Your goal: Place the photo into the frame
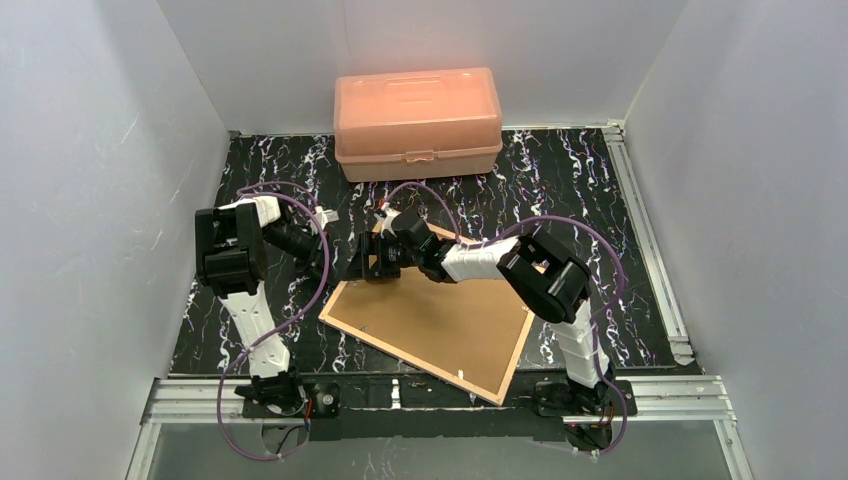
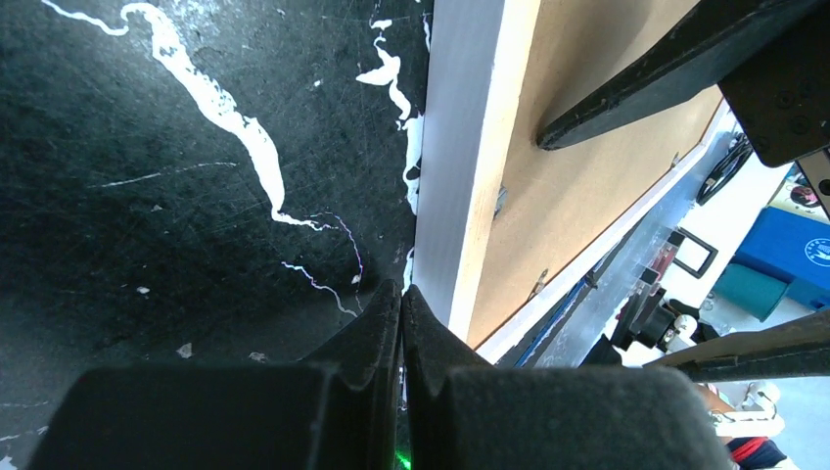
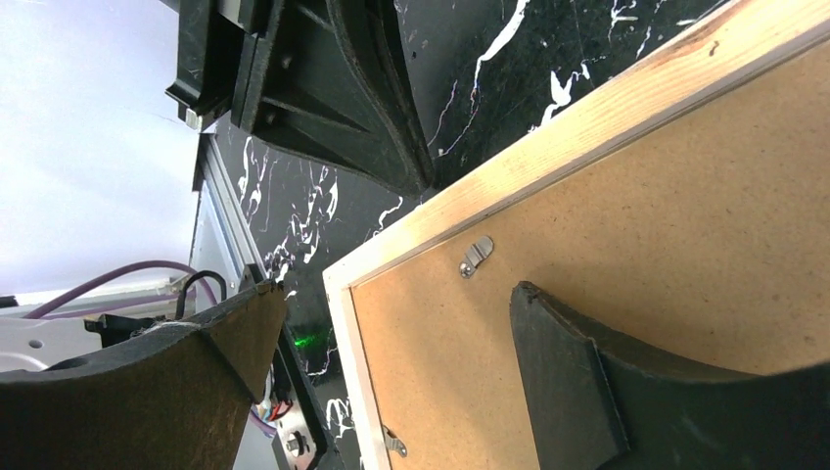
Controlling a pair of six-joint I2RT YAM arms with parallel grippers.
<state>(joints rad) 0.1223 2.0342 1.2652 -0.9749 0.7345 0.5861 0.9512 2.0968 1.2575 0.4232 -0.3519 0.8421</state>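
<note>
Right claw [image 3: 391, 294], spread wide, straddles one corner of the frame [image 3: 587, 127].

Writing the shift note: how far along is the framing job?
Looks done: the thin-railed wooden frame lies back up, brown backing board seated inside, small metal clips at its edge. No photo shows; whether it lies underneath, I cannot tell. In hand: the open right gripper straddles a frame corner; the shut left gripper sits beside the rail. Left: confirming the photo.
</note>
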